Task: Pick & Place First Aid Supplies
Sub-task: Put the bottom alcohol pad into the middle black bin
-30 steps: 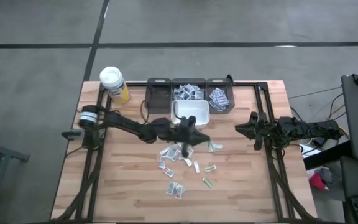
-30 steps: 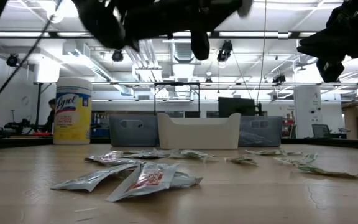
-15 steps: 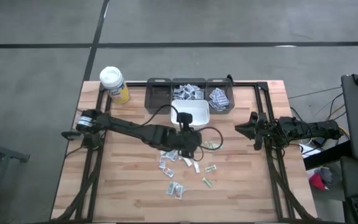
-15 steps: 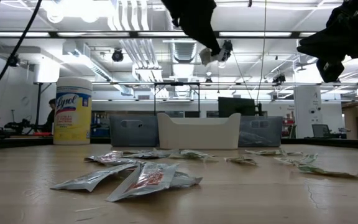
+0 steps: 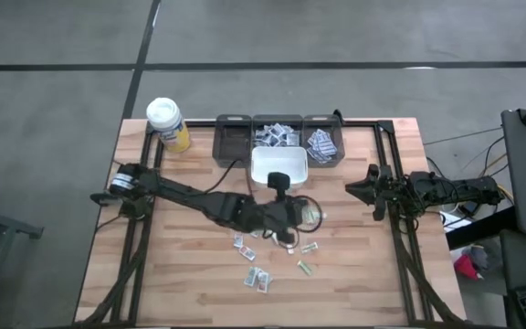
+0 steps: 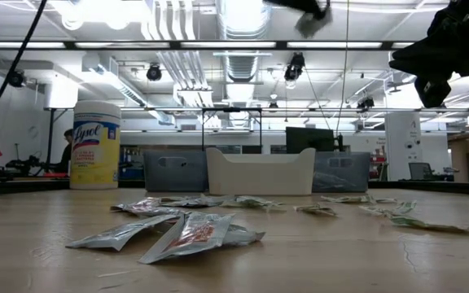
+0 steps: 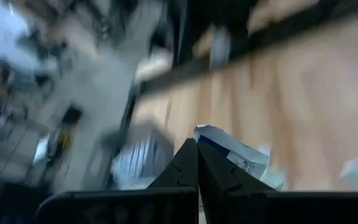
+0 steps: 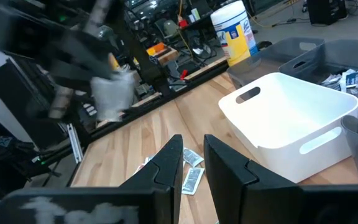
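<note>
Step in hand: we judged this the carry; the left gripper [image 7: 197, 163] had its fingers pressed together on a white packet with blue print [image 7: 232, 149] and hung above the table [image 5: 181, 283], just in front of the white bin [image 5: 279, 163].
Left arm: in the high view we saw the left gripper [image 5: 292, 216] over the middle of the table, above the scattered packets.
Right arm: we saw the right gripper [image 5: 371, 190] waiting at the right edge of the table, its fingers a little apart and holding nothing.
Next move: we reckoned the packet had to go over a bin and be let go inside its walls; which bin, we could not tell.
White bin: we could see nothing in it.
Grey bins: behind it stood three; the left grey bin [image 5: 232, 143] looked bare, the middle grey bin [image 5: 277, 134] and the right grey bin [image 5: 322, 143] held packets.
Loose packets [image 5: 256, 280]: several lay on the wood in front of the white bin.
Yellow bottle [image 5: 166, 122]: it stood at the far left corner, apart from the work.
</note>
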Controlling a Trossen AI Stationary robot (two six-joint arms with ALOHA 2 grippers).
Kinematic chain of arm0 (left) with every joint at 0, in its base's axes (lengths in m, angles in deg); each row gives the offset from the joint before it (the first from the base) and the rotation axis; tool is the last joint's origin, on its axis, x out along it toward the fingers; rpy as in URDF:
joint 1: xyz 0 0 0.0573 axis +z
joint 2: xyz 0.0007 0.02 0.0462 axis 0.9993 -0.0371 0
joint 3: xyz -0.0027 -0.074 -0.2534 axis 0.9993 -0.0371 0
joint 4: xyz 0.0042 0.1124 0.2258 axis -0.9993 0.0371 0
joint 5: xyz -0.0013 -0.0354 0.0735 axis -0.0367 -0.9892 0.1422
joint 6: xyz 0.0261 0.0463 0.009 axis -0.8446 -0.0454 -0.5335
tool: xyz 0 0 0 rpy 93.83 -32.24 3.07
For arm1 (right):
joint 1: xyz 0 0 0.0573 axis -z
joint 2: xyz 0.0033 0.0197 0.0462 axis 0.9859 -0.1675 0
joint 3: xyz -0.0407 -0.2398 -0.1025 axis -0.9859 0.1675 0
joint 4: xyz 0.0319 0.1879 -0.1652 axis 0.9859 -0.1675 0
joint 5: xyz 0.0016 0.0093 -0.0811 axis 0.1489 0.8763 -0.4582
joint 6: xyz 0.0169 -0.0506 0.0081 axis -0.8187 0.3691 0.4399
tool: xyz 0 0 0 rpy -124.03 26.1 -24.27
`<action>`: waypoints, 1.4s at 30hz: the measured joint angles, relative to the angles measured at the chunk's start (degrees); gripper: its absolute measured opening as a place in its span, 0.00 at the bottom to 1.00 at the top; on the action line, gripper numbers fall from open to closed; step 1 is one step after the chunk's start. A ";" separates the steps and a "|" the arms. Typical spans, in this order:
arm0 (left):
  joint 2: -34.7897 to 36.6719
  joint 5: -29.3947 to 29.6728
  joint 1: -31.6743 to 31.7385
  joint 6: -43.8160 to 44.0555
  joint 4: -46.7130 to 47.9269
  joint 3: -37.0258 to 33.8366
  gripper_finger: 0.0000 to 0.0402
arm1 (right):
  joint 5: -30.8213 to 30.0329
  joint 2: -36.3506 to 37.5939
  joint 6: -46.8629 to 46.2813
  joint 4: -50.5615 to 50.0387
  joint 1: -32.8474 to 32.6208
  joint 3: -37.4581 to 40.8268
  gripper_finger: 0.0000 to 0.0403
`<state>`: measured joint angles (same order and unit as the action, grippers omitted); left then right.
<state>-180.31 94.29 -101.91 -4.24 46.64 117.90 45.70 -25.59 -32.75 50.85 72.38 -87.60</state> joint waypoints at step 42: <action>-3.51 -20.19 39.37 6.75 -5.97 -5.10 0.00 | 0.09 -0.02 -0.01 -0.03 0.00 0.00 0.16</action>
<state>-183.82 74.11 -62.54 2.51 40.67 112.80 45.79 -25.62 -32.76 50.82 72.39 -87.60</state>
